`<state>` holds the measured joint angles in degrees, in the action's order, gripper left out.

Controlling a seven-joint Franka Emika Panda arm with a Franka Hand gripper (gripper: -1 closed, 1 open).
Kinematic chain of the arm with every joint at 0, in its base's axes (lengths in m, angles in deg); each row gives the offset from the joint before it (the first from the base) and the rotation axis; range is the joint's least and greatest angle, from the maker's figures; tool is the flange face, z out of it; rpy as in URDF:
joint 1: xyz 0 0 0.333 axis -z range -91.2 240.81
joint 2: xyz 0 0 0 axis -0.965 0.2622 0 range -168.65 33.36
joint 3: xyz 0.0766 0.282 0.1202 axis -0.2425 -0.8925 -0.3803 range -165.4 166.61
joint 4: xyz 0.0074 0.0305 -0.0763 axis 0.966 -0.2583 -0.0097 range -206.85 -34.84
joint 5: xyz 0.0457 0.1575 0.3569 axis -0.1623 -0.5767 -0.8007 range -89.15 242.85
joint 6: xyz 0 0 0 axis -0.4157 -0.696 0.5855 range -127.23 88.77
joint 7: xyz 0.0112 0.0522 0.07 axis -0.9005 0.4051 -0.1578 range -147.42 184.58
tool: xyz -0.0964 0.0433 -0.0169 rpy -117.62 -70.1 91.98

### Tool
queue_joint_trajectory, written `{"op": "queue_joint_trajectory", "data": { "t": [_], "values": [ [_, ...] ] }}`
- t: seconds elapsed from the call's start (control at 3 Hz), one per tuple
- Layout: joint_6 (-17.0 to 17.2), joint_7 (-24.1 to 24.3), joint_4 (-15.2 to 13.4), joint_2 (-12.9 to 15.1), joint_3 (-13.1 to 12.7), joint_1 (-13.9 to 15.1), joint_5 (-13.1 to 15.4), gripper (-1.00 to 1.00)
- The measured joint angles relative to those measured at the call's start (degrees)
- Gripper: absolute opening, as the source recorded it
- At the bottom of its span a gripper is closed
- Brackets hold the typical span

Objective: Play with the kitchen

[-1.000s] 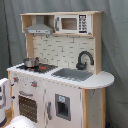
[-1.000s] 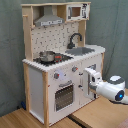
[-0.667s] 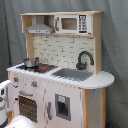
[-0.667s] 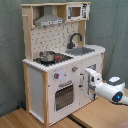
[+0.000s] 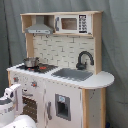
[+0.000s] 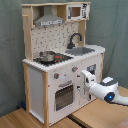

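White kitchen [image 6: 55, 65], no legible writing; pincer [image 6: 84, 79] near oven.

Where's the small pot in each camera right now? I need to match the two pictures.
First exterior view: the small pot sits on the stovetop at the counter's left end, under the hood.
Second exterior view: the small pot is left of centre on the stovetop, also under the hood.
Shared landmark: the black faucet, to the pot's right in both exterior views.

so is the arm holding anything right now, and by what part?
No, nothing. In the second exterior view the gripper is at the kitchen front beside the oven door, with its jaws open.
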<state>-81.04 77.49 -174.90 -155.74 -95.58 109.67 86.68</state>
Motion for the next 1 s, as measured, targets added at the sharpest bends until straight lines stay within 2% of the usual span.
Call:
{"op": "queue_joint_trajectory", "data": {
  "t": [0.67, 1.0],
  "values": [
    [-10.44, -1.73, -0.01, 0.00, 0.26, 4.67, 0.74, 1.00],
    [-15.47, -1.90, -0.33, 0.00, 0.15, 8.01, 0.74, 1.00]
  ]
}}
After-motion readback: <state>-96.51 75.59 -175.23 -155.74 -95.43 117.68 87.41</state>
